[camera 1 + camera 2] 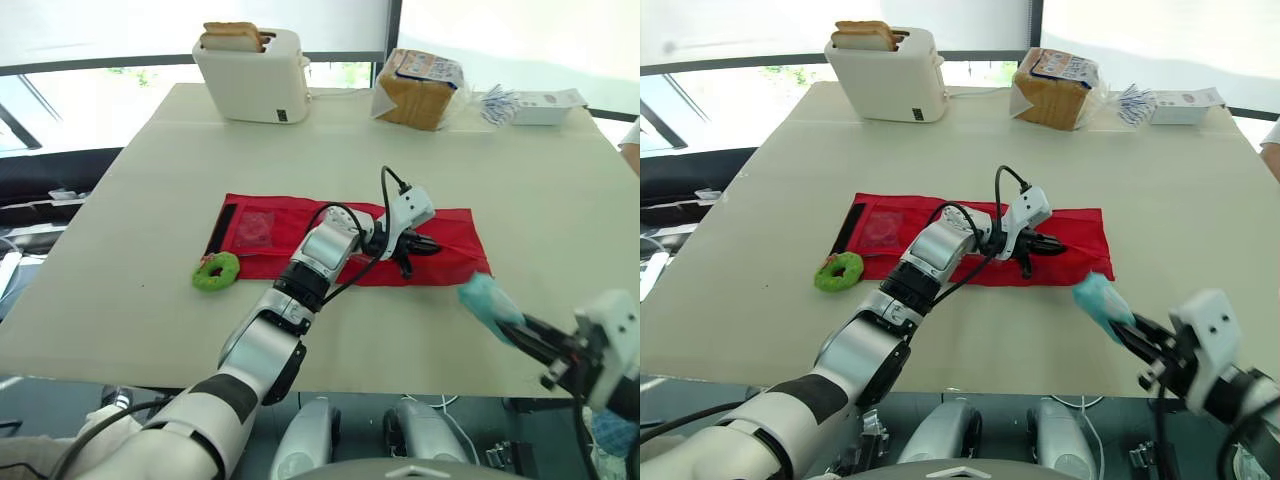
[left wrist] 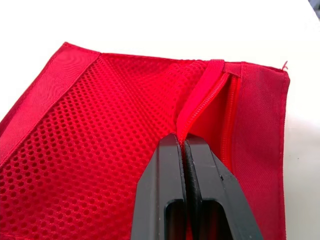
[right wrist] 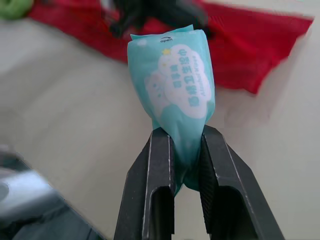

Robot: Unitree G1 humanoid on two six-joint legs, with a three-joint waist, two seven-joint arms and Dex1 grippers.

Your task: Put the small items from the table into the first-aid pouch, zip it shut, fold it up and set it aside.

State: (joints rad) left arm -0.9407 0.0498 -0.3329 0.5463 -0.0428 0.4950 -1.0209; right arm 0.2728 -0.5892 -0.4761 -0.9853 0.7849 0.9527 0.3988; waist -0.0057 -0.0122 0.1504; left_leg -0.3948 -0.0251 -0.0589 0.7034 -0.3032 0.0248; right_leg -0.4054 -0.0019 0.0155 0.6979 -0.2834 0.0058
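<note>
The left gripper (image 2: 182, 142) pinches the mesh zip edge of the flat red fabric first-aid pouch (image 1: 452, 238), which lies mid beige table (image 1: 150, 200). The right gripper (image 3: 182, 135) clamps a teal plastic tissue packet (image 3: 175, 80) above the table's front right edge.

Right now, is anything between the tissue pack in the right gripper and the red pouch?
Nothing lies on the table between the tissue pack and the red pouch. But the left gripper sits at the zipper opening, shut on its edge, so the pack probably has to enter beside it.
</note>
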